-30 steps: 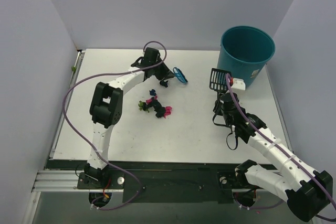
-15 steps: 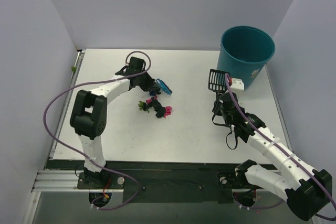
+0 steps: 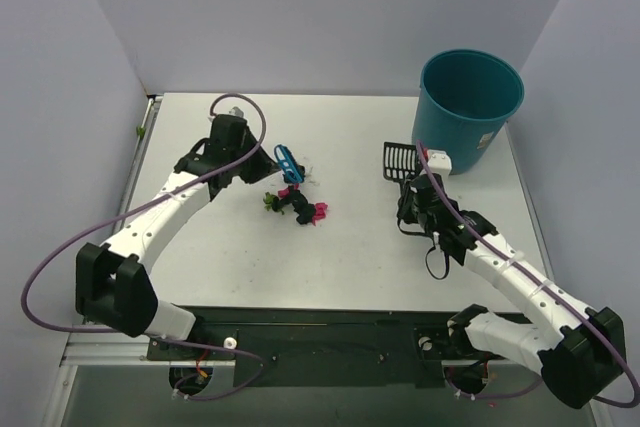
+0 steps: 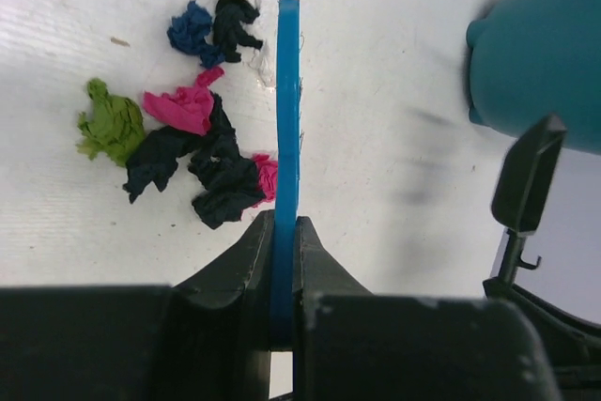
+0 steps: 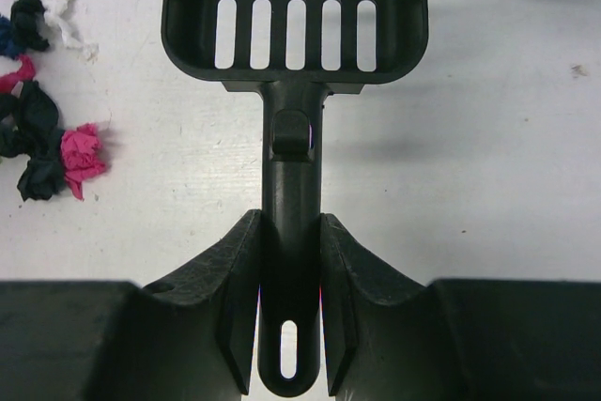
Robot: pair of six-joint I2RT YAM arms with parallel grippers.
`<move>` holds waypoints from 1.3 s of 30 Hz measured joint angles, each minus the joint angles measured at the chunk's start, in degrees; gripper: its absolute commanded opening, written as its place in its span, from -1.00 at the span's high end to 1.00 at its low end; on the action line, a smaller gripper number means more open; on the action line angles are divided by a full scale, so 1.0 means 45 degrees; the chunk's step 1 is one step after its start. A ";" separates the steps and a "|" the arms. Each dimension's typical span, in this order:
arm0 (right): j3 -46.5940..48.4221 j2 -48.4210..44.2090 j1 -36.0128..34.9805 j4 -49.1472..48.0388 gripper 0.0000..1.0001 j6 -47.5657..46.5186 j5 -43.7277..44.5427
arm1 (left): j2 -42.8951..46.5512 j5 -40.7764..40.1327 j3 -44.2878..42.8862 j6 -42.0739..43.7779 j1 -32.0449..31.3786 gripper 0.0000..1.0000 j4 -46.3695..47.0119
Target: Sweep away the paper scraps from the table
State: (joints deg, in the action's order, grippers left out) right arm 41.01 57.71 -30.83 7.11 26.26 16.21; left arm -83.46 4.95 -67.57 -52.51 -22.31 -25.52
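— Which step?
— Gathering. The left gripper [image 4: 285, 232] is clamped on the brush [image 4: 287, 110], with the paper scraps [image 4: 178, 152] on the table [image 4: 376, 185] just ahead of its fingertips. The right gripper [image 5: 291, 241] is clamped on the scoop [image 5: 296, 16], well apart from them.
— Next?
— Probably set the scoop beside the heap.

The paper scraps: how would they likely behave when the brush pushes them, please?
The paper scraps look tiny and crumpled, so probably light and easily scattered. Irregular shapes suggest tumbling, not rolling. The smooth table should let them slide.

Crumpled paper scraps [image 4: 178, 110]; blue plastic brush [image 4: 286, 91]; matt black plastic scoop [image 5: 293, 91]; smooth white table [image 4: 376, 185].
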 measured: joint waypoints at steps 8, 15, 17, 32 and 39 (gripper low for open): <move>0.1758 0.1967 -0.0471 0.1666 1.00 -0.0733 -0.1350 | 0.0646 -0.2161 -0.1894 0.2909 -0.0005 1.00 -0.1676; 0.4265 0.3716 -0.2215 0.4677 1.00 -0.1661 -0.1545 | -0.0369 -0.3667 -0.4571 0.5979 -0.0005 1.00 -0.3881; 0.4478 0.3993 -0.3060 0.5518 1.00 -0.1812 -0.1549 | -0.1205 -0.3929 -0.5581 0.6683 -0.0010 1.00 -0.4677; 0.4342 0.4051 -0.4838 0.7854 1.00 -0.1865 -0.2715 | -0.6693 -0.3827 -0.7703 0.9957 -0.0520 1.00 -0.8286; 0.4663 0.5013 -0.4838 0.8184 1.00 -0.2458 -0.2822 | -0.7067 -0.3356 -0.7888 1.0506 -0.1107 1.00 -0.8427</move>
State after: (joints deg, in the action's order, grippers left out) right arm 62.00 80.27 -52.60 43.94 15.20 3.51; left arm -115.26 -10.15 -103.07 -5.23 -27.29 -63.44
